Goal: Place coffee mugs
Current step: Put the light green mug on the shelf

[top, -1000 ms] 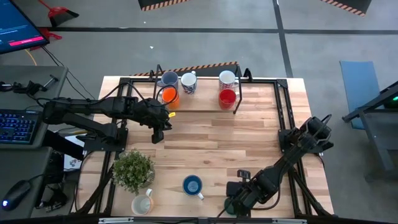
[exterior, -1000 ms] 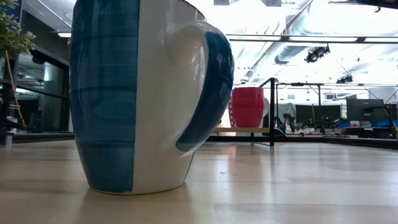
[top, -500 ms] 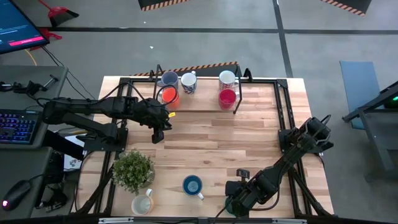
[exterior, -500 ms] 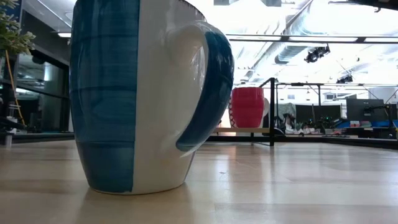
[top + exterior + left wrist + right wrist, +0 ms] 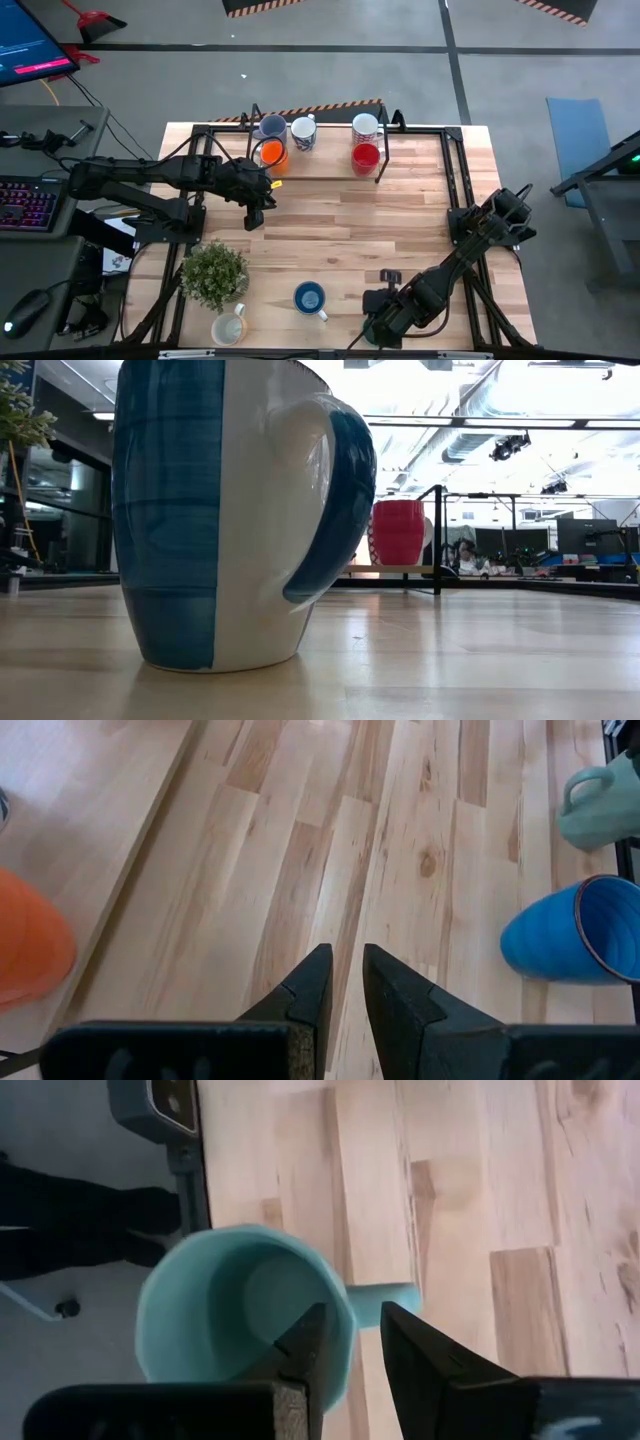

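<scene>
Little has moved in the last second. Beyond the potted plant (image 5: 213,273), the left gripper (image 5: 345,955) hangs nearly closed and empty. Right of the plant, the right gripper (image 5: 352,1315) is part open at the green mug's (image 5: 200,1320) rim, not yet lifted.

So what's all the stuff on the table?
grey-blue mug: one, far edge
orange mug: one, far edge, in front of the grey-blue one
patterned mug: one, white, far edge
white mug: one, far edge
red mug: one, in front of the white one
blue mug: one, near edge, middle
cream mug: one, near edge, by the plant
green mug: one, near edge, at the right arm
plant: one, green, near left
table: one, light wood
left fingers: dark, almost together, empty, over the table's left
right fingers: dark, part open at the green mug's rim
</scene>
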You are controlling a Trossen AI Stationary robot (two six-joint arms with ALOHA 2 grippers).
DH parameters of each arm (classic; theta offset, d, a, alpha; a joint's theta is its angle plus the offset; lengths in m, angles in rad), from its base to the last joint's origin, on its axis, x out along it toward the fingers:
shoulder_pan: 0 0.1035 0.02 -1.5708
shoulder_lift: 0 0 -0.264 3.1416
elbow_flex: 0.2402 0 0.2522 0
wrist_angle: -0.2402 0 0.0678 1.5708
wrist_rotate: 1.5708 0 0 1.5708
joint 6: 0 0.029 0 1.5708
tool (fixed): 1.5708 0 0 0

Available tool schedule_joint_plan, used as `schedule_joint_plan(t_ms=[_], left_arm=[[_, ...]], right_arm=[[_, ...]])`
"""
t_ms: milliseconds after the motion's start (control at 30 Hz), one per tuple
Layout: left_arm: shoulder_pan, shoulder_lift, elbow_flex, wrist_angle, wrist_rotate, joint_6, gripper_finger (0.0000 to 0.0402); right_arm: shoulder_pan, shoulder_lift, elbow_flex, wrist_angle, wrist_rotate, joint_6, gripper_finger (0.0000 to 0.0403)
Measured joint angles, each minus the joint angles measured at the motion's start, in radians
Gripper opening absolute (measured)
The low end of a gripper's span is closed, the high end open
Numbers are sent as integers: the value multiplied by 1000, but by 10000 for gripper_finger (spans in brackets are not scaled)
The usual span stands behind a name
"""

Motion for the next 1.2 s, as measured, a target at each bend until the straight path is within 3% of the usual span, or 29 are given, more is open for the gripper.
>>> schedule_joint_plan(t_ms=[300,1200], left_arm=[[0,0,0,0,0,0,51],[0,0,0,0,0,0,51]], right_arm=[[0,42,0,-20,-49,5,75],[5,119,-1,-26,-64,68,75]])
